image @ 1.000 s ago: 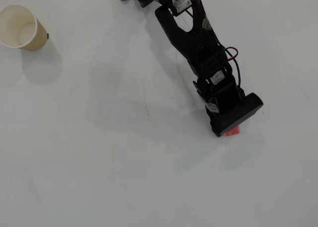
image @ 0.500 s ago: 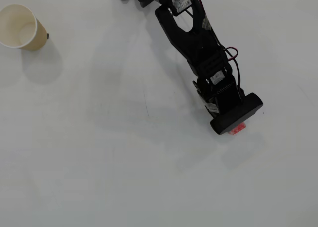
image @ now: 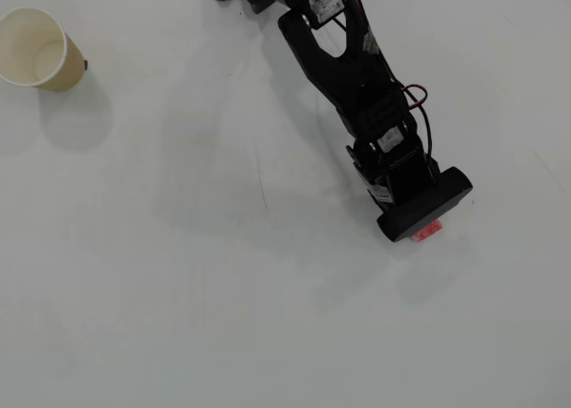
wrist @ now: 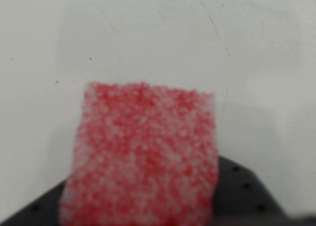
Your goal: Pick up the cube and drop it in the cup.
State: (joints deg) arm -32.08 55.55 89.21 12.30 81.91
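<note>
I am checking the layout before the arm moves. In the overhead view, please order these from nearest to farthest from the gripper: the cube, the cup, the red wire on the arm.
1. The cube: at the gripper, mostly hidden under it.
2. The red wire: up the arm, above the gripper.
3. The cup: far off, top left corner.

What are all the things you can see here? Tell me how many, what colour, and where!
cube: one, red with whitish speckles, right in front of the wrist camera; in the overhead view only a red edge peeks from under the arm's end.
cup: one, cream inside and tan outside, upright at the top left of the overhead view.
table: one, white, under everything.
arm: one, black, from the top middle towards the lower right.
pincer: one, black, over the cube; fingers hidden.
</note>
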